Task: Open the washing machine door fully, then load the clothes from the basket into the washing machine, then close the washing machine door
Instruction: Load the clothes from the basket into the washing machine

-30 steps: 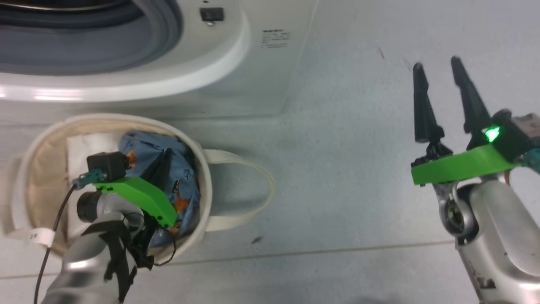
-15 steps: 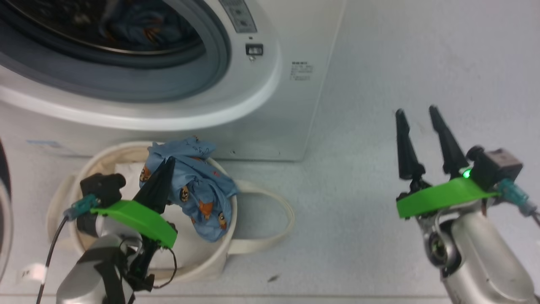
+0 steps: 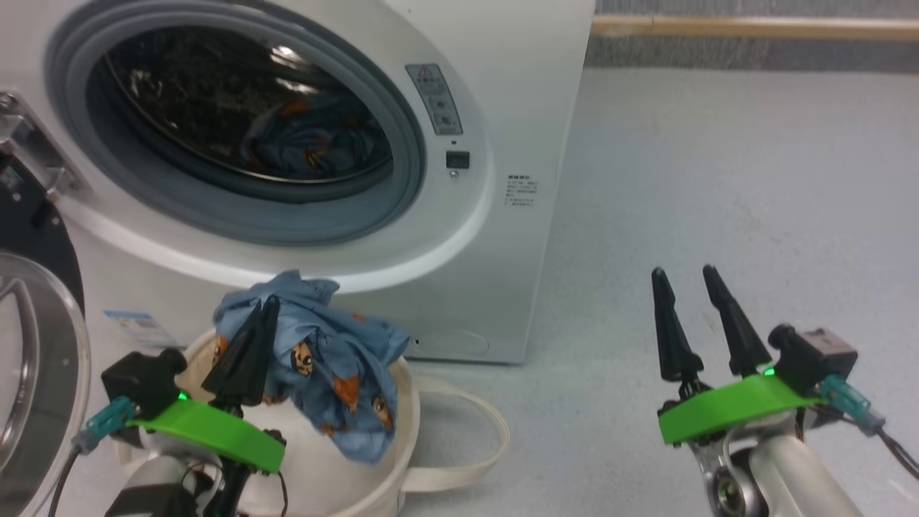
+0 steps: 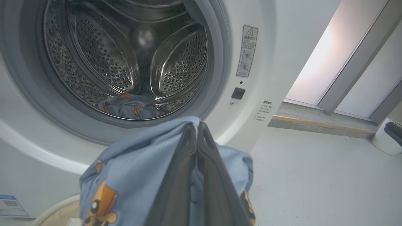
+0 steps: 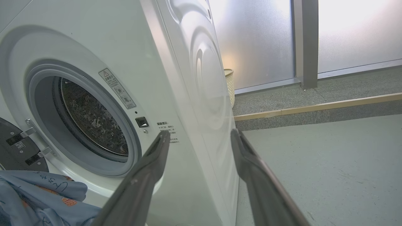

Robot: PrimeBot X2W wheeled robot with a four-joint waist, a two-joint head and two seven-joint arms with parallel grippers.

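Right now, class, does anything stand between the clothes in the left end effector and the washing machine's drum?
Nothing visible does. The left end effector is shut on the clothes above the basket, just below the washing machine mouth. The washing machine door is swung aside to the left, and another garment lies low inside the drum.

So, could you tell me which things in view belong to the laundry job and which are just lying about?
For the job: washing machine; washing machine door, open; basket; clothes clamped in the left end effector; loaded garment.

Lying about: white bin; woven bin behind the machine.
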